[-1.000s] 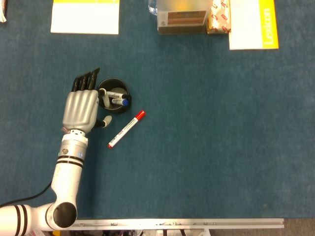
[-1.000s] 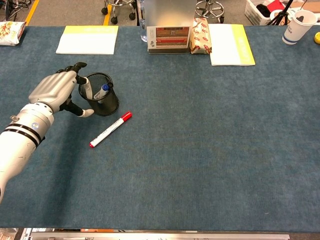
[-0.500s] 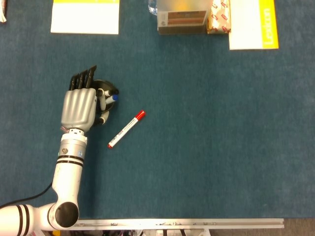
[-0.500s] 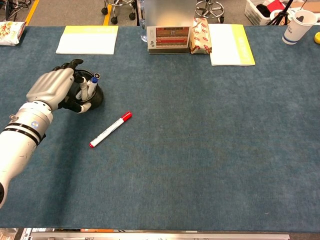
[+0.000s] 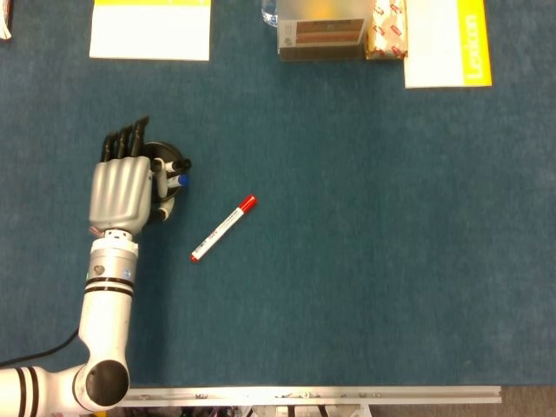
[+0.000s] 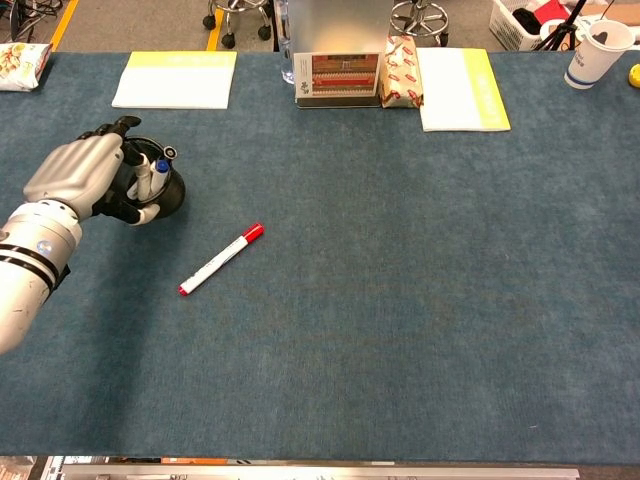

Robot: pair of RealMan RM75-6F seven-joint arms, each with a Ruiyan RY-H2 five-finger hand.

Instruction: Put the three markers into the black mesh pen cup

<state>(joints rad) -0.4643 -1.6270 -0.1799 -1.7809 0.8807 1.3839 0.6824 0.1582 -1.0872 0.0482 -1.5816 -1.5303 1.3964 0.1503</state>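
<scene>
Left robot hand (image 6: 85, 178): pinching the wall of black mesh pen cup (image 6: 165, 192), holding it; two markers (image 6: 157, 175) stand inside
Red marker (image 6: 220, 259): lies on blue-carpeted table (image 6: 400, 300), apart from cup
Far edge: yellow pad (image 6: 175, 78); box (image 6: 338, 74); booklet (image 5: 447, 42) reading "Lexicon"

A blue felt table (image 6: 400, 300) meets grey floor (image 6: 130, 25) behind.

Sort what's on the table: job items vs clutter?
Job: pen cup, gripped by the left hand; two markers in the cup; red marker lying on the table.

Clutter: yellow notepad, yellow book, box, snack pack, paper cup.
</scene>
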